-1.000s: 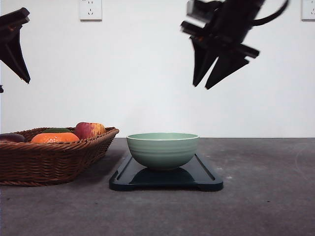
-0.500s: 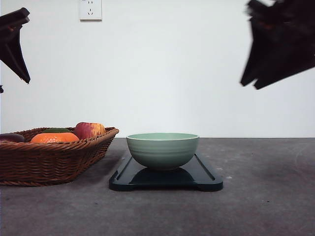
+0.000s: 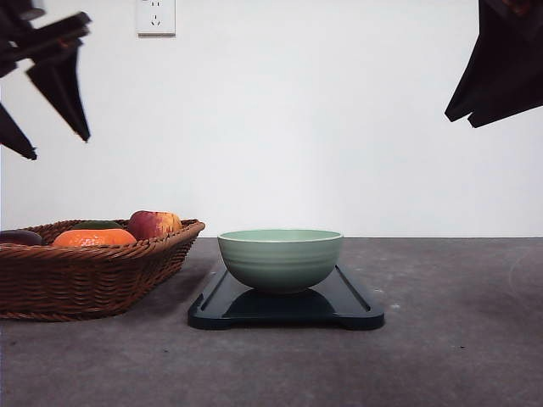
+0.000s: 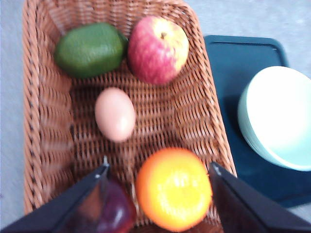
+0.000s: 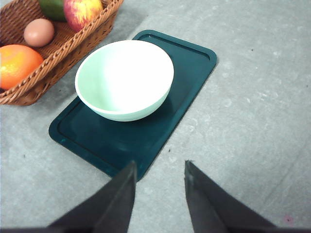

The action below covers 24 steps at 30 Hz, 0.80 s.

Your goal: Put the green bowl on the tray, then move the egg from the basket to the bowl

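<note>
The counter (image 3: 458, 356) was a dark grey, faintly mottled surface running to a plain white wall (image 3: 280, 127) that carried a socket plate (image 3: 156, 16) at the top.

The basket (image 3: 85, 271), wide, shallow and woven of brown wicker with sloping sides, sat at nine o'clock of the tray and was cut off by the front view's edge. From the front only the tops of its contents cleared the rim. From the left wrist, the blurred weave held a green avocado-like fruit (image 4: 90, 49), a red and yellow apple (image 4: 158, 48), an orange (image 4: 174, 188), a dark purple fruit (image 4: 114, 213) half hidden behind a finger, and the smooth tan egg (image 4: 115, 114) lying in the middle, apart from the others.

The tray (image 3: 352, 309), flat, blackish-teal, with rounded corners, a low rim and small feet, lay just beside the basket. The green bowl (image 3: 281, 259), pale sage and round with faint ridges outside, stood upright on it, nearer the basket end in the right wrist view; its inside was washed out to near white.

The left gripper (image 4: 158, 170) hung above the basket with its dark, wedge-shaped fingers spread wide, holding nothing. The right gripper (image 5: 159, 167) hung at four o'clock of the bowl, high and cut off, its fingers parted and empty.
</note>
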Motion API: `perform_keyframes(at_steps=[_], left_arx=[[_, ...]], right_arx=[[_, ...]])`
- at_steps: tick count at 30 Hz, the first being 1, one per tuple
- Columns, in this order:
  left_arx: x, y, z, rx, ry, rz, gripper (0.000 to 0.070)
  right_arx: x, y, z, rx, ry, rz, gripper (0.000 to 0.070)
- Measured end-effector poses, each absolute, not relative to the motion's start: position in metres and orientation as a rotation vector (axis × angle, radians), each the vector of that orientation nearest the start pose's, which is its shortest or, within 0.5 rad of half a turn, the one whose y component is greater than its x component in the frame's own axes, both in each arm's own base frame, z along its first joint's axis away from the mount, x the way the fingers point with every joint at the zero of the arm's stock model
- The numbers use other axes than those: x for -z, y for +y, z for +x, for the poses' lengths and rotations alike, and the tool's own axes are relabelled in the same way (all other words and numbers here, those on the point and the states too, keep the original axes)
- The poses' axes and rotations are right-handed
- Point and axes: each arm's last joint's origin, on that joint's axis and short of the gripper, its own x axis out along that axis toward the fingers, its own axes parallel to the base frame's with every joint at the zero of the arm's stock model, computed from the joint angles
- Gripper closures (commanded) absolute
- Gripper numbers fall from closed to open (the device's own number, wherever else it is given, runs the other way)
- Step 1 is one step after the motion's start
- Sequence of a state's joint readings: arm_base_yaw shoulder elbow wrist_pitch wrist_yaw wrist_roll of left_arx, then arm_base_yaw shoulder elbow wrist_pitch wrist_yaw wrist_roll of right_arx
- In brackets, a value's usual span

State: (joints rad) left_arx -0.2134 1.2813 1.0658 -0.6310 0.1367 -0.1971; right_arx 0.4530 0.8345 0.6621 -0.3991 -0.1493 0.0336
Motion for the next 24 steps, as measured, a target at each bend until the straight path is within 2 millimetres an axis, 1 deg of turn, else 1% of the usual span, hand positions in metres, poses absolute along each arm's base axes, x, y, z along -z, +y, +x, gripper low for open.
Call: perform_keyframes(at_steps=[3, 6, 9, 13, 17, 21, 24], left_arx=[[-0.291, -0.065, 0.274, 0.218, 0.941, -0.126, 0.0268], [-0.288, -0.069, 0.296, 0.173, 0.998, -0.094, 0.0268], [-0.28, -0.073, 0.319, 0.132, 1.039, -0.065, 0.0267], [-0.264, -0.078, 0.342, 0.122, 1.084, -0.056, 0.0268], [-0.243, -0.081, 0.356, 0.108, 1.138, -0.044, 0.0267], [-0.22, -0.082, 0.365, 0.062, 1.196, -0.009, 0.0267], [-0.207, -0.082, 0.369, 0.051, 1.232, 0.002, 0.0267]], right_arx=[[-0.264, 0.081, 0.156, -0.577, 0.582, -0.059, 0.0505], [-0.264, 0.081, 0.156, -0.577, 0.582, -0.06, 0.0505], [-0.264, 0.081, 0.156, -0.577, 0.582, -0.06, 0.0505], [-0.264, 0.081, 0.156, -0.577, 0.582, -0.06, 0.0505], [-0.264, 0.081, 0.156, -0.577, 0.582, -0.06, 0.0505], [-0.264, 0.081, 0.156, -0.578, 0.582, -0.061, 0.0505], [-0.264, 0.081, 0.156, -0.578, 0.582, -0.061, 0.0505]])
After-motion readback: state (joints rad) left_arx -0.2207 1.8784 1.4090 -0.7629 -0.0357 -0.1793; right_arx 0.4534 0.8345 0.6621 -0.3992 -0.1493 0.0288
